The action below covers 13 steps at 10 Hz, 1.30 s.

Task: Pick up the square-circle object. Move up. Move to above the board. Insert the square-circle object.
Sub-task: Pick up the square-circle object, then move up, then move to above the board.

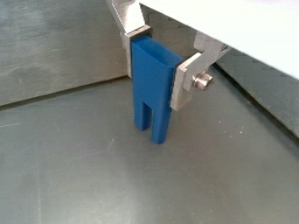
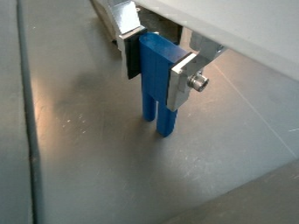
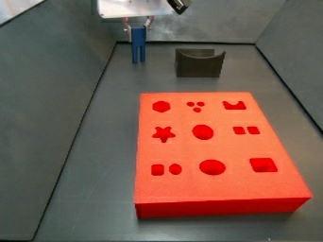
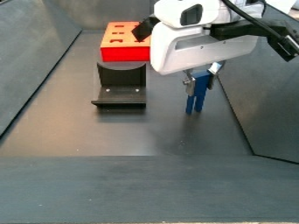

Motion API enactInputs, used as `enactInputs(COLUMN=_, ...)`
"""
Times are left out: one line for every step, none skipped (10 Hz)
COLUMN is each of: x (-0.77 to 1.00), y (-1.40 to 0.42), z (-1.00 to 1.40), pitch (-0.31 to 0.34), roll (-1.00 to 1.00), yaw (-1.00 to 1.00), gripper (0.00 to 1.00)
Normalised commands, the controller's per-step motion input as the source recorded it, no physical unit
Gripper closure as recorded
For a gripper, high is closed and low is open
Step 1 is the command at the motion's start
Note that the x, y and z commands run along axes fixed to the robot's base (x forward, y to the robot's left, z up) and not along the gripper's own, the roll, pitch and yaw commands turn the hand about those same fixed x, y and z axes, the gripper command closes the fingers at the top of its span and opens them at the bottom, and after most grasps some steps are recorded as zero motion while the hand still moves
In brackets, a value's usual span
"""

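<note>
Overhead, the arm reaches straight down, its white wrist housing sitting directly above the claw [image 4: 197,80] and the silver fingers [image 1: 187,77] pointing at the grey desk [image 3: 76,170]. The claw is clenched on the blue block [image 1: 152,90], which it grasps by the upper part, one plate pressed to each narrow side, as both wrist views show [image 2: 158,83]. Most of the block hangs below the fingertips, standing upright, and its lower end is split into two short legs by a narrow slot. In a wrist view the legs seem to end at or just above the desk, with a faint reflection under them; whether they touch cannot be told. A small round screw head [image 2: 200,83] sticks out of one finger plate beside the block.

Just beside the claw, at about the same depth on the desk, sits the dark U-shaped holder [image 3: 197,62], apart from the block. In a side view it lies open side up, low and squat [image 4: 119,90]. Well away from the claw, past the holder, lies the red board [image 3: 214,156], flat on the desk, with darker cut-outs in three rows: a hexagon, dots, a notched square, a star, circles and squares. Only its left part shows in a side view [image 4: 125,42], behind the holder. Grey walls slope up around the desk on the sides.
</note>
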Motion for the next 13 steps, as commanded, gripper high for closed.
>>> enactInputs(x=0.0, y=0.0, z=0.0, pitch=0.0, roll=0.0, yaw=0.0, gripper=1.0)
enactInputs(x=0.0, y=0.0, z=0.0, pitch=0.0, roll=0.0, yaw=0.0, gripper=1.0)
enactInputs(x=0.0, y=0.0, z=0.83, pitch=0.0, roll=0.0, yaw=0.0, gripper=1.0)
enactInputs(x=-0.03, y=0.03, z=0.81, pitch=0.015, roll=0.0, yaw=0.05, gripper=1.0)
enactInputs(x=-0.05, y=0.03, z=0.71, pitch=0.024, roll=0.01, yaw=0.04, gripper=1.0)
enactInputs(x=-0.04, y=0.02, z=0.58, pitch=0.03, roll=0.03, yaw=0.02, gripper=1.0)
enactInputs(x=-0.03, y=0.01, z=0.39, pitch=0.041, roll=0.06, yaw=0.01, gripper=1.0)
enactInputs(x=-0.03, y=0.01, z=0.24, pitch=0.049, roll=0.08, yaw=0.01, gripper=1.0)
enactInputs(x=0.18, y=-0.17, z=1.0, pitch=-0.22, roll=-0.21, yaw=0.04, gripper=1.0)
enactInputs(x=0.18, y=-0.17, z=1.0, pitch=-0.2, roll=-0.21, yaw=0.04, gripper=1.0)
enactInputs(x=0.16, y=-0.16, z=1.0, pitch=-0.131, roll=-0.2, yaw=0.04, gripper=1.0)
enactInputs(x=0.15, y=-0.14, z=1.0, pitch=-0.074, roll=-0.18, yaw=0.03, gripper=1.0)
enactInputs(x=0.14, y=-0.13, z=1.0, pitch=-0.005, roll=-0.15, yaw=0.03, gripper=1.0)
